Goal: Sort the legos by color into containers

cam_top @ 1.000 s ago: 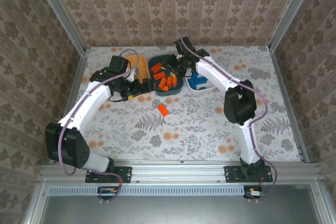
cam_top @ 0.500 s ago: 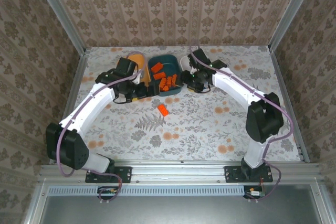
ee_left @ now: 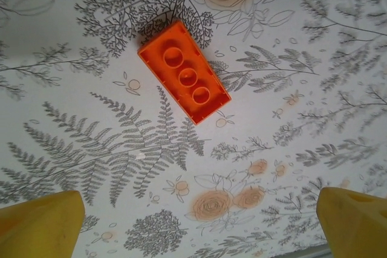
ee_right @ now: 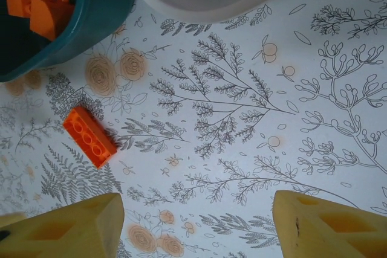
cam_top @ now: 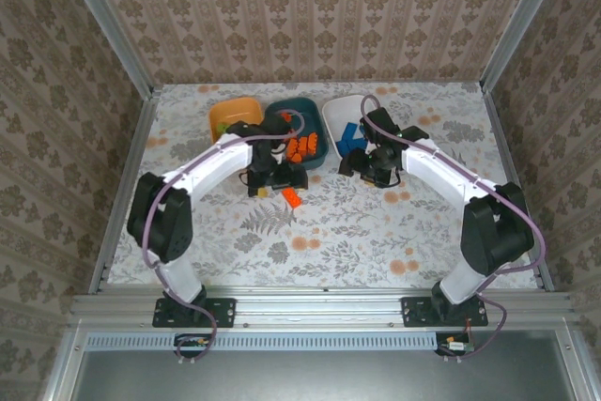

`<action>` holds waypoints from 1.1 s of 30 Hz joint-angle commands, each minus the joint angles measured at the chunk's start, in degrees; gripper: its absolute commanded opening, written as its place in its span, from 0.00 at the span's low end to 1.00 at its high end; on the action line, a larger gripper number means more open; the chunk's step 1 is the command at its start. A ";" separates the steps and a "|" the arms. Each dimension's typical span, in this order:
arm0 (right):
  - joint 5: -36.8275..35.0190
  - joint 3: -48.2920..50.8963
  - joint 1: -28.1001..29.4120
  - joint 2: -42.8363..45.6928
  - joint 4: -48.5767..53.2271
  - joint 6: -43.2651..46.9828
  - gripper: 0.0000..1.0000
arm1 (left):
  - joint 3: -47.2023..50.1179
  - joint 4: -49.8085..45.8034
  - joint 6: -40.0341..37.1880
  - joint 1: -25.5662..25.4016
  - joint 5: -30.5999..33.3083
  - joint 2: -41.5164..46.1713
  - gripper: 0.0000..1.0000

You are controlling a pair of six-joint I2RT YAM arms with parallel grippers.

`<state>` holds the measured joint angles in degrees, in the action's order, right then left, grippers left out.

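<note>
- Top view takes in three bowls: orange bowl [cam_top: 230,114], teal bowl [cam_top: 291,104] with orange bricks [cam_top: 300,147], white bowl [cam_top: 336,112] with blue bricks [cam_top: 352,136].
- Left wrist view: loose orange brick [ee_left: 184,72] lies flat on the bench [ee_left: 302,89], long axis diagonal, upper left to lower right. Left claw [ee_left: 195,223] wide, empty.
- Right wrist view: right claw [ee_right: 199,228] wide, empty; brick near the teal bowl.

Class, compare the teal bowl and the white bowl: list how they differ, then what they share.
Colour: the teal bowl is dark, the white bowl pale. Contents: the teal bowl holds orange bricks, the white bowl blue bricks. Place: in the top view the teal bowl sits left of the white bowl. Both are oblong, round-cornered and about equal in size.
</note>
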<state>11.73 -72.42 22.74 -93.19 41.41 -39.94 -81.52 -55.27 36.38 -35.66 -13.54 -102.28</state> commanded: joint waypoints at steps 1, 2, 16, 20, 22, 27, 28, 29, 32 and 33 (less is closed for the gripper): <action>-1.35 1.19 -0.48 1.90 0.05 1.64 0.67 | -2.74 -3.67 4.03 -0.35 0.66 -2.66 1.00; -1.44 1.38 -0.58 2.11 -0.21 1.79 0.67 | -3.28 -3.86 4.65 -0.38 0.51 -3.70 1.00; 0.14 3.52 -1.03 1.44 -2.96 2.39 0.67 | 3.65 1.46 18.38 2.79 -0.76 -6.66 0.98; 0.87 4.00 -1.59 1.13 -3.22 3.31 0.67 | 2.17 2.20 20.01 2.70 0.18 -7.24 0.96; 1.28 4.32 -2.08 1.03 -3.56 3.49 0.67 | 0.69 2.90 20.29 2.46 -0.49 -8.28 0.96; 2.57 5.14 -3.41 0.72 -4.14 4.45 0.67 | -3.38 1.50 21.41 1.39 -0.65 -11.21 0.94; 2.89 5.34 -3.67 0.73 -4.22 4.65 0.67 | -3.56 1.57 21.84 1.34 -0.91 -11.70 0.93; 3.22 5.52 -4.05 0.73 -4.37 4.77 0.67 | -3.25 1.90 22.57 1.22 -1.25 -11.99 0.90; 3.87 5.97 -5.05 0.78 -4.57 5.44 0.67 | -1.87 4.27 24.95 1.12 -2.50 -12.79 0.82; 4.06 6.11 -5.33 0.88 -4.53 5.63 0.67 | -1.73 4.73 25.63 1.03 -2.61 -13.17 0.82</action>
<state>14.11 -67.51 18.24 -92.73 37.41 -35.94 -83.66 -51.13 58.24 -34.35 -14.50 -113.95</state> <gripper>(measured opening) 0.666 0.821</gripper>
